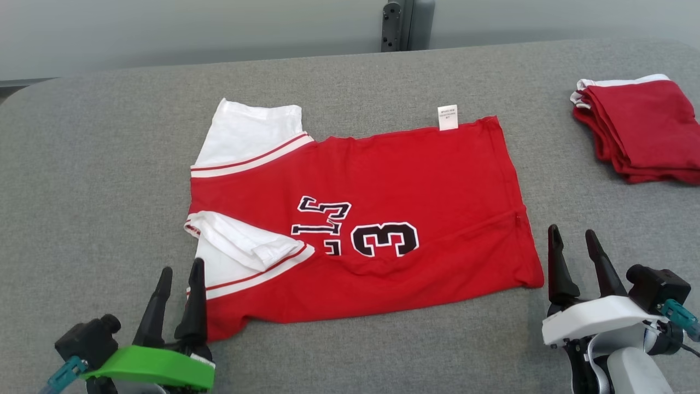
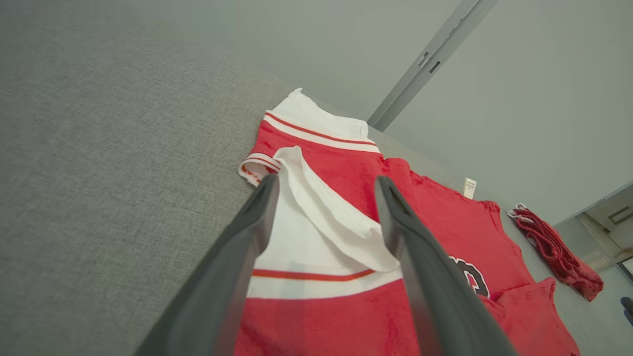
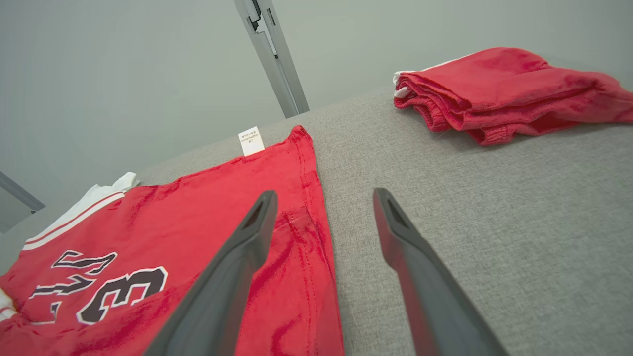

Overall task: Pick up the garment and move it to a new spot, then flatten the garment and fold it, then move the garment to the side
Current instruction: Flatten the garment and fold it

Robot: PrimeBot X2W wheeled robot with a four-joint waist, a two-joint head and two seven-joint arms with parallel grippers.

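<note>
The garment [image 1: 383, 180] is a red jersey with white sleeves and a black number 3, lying folded lengthwise across the middle of the grey table [image 1: 98, 164], a white tag on its far edge. My left gripper [image 1: 179, 267] stands open at the jersey's near-left corner, beside the folded white sleeve [image 2: 316, 217], holding nothing. My right gripper [image 1: 573, 233] is open just off the jersey's near-right corner, its fingers over the hem [image 3: 306, 232] and bare table, also empty.
A folded pile of red garments [image 1: 640, 128] with white trim lies at the table's far right [image 3: 499, 94]. A grey wall with a dark vertical post [image 1: 395, 24] runs behind the table. Bare grey surface surrounds the jersey.
</note>
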